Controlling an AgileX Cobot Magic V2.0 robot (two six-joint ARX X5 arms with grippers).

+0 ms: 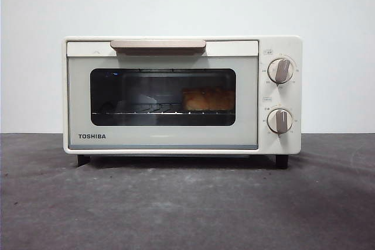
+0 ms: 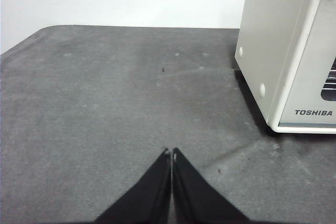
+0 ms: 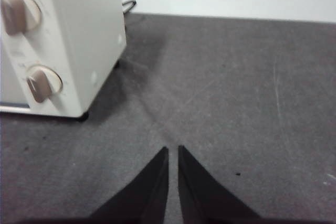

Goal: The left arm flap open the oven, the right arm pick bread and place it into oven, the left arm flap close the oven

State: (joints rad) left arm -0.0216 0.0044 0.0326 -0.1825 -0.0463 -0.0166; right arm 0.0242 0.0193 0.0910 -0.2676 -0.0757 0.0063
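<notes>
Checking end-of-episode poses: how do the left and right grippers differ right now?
The left gripper has its jaws pressed together at the tips; the right gripper shows a thin gap. The left gripper sits beside the oven at its TOSHIBA-logo side, the right gripper at its knob side. Both are empty, over the dark table.

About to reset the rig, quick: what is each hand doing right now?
Left hand: closed, holding nothing, over the table beside the oven.
Right hand: nearly closed, a thin gap between its tips, holding nothing.
</notes>
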